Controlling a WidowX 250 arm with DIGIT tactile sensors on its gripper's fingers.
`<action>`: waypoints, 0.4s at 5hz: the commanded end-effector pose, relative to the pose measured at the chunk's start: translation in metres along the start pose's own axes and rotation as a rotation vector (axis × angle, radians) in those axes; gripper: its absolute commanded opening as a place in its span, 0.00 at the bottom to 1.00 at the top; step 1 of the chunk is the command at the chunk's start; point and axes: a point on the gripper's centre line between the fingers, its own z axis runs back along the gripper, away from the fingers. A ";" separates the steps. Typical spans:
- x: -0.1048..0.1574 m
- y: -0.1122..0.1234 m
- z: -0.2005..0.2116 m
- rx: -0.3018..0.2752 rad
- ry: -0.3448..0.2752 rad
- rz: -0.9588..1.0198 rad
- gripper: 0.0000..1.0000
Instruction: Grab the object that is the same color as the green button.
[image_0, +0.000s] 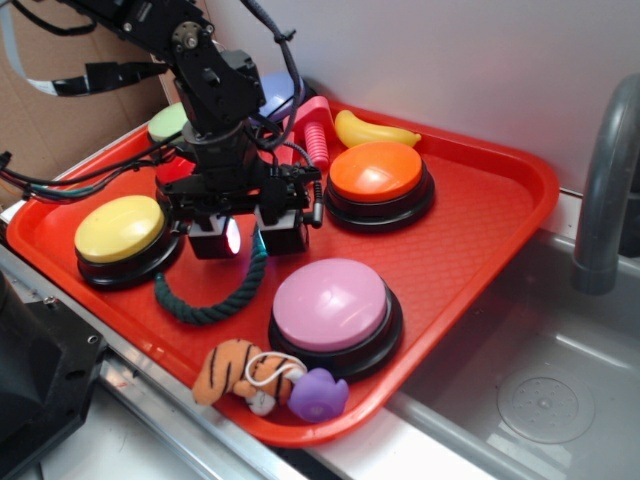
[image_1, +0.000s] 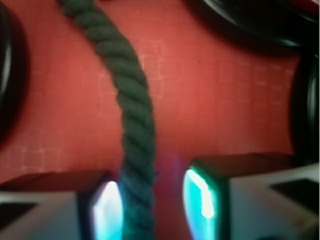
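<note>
the gripper (image_0: 247, 237) is down low over the red tray (image_0: 480, 230), and the dark green rope (image_0: 215, 300) runs right between its jaws. in the wrist view the rope (image_1: 134, 125) curves up the tray from the bottom edge, passing between the two lit pads (image_1: 107, 207) — it sits closer to the left one, with a strip of red tray showing between it and the right one. so the jaws are apart and straddling the rope, not yet clamped on it.

the rope lies in an arc on the tray between the yellow button (image_0: 120, 228) and the purple button (image_0: 330, 303). the pale green button (image_0: 170, 121) sits at the far left corner, mostly hidden behind the arm.

this looks like the end of the approach, just ahead of the grasp. the next move calls for closing the jaws squarely on the rope — perhaps after a small drop if the pads are not fully at tray level, which cannot be told here — and then lifting.
</note>
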 end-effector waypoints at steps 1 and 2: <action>0.011 0.004 0.030 -0.055 -0.007 0.002 0.00; 0.019 0.004 0.065 -0.071 -0.038 -0.070 0.00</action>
